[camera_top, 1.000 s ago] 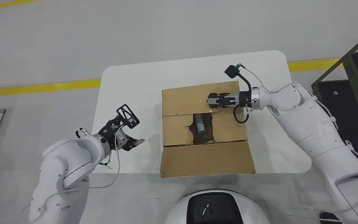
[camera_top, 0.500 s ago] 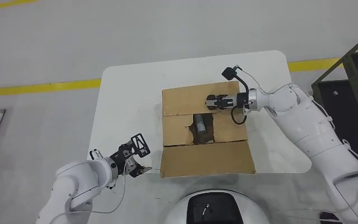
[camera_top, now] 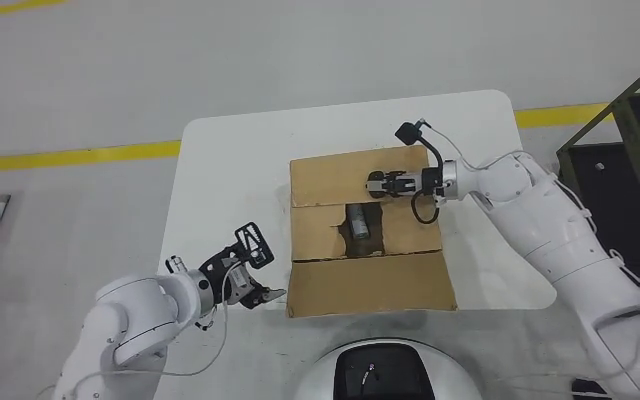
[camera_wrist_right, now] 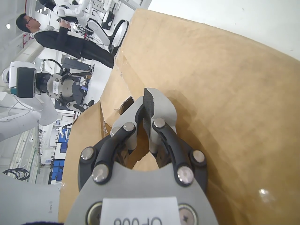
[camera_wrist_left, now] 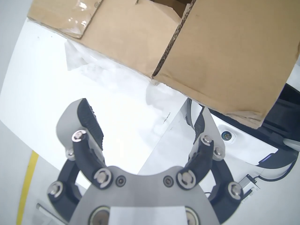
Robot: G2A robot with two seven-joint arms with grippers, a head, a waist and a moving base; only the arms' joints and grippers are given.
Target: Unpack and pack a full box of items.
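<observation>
A brown cardboard box stands in the middle of the white table, its flaps partly spread. Through the gap between them shows a grey wrapped item. My right gripper lies over the far flap, fingers shut on nothing. My left gripper hangs open just off the box's near left corner, over the table's near edge. In the left wrist view that gripper holds nothing, and the box corner sits close ahead.
The near flap juts out past the table's near edge. Bare table lies to the left of the box and behind it. A dark rack stands off the table's right side.
My left arm has swung from the table's left side down to the near edge, then right to the box's near left corner. The right gripper has crept slightly left along the far flap.
</observation>
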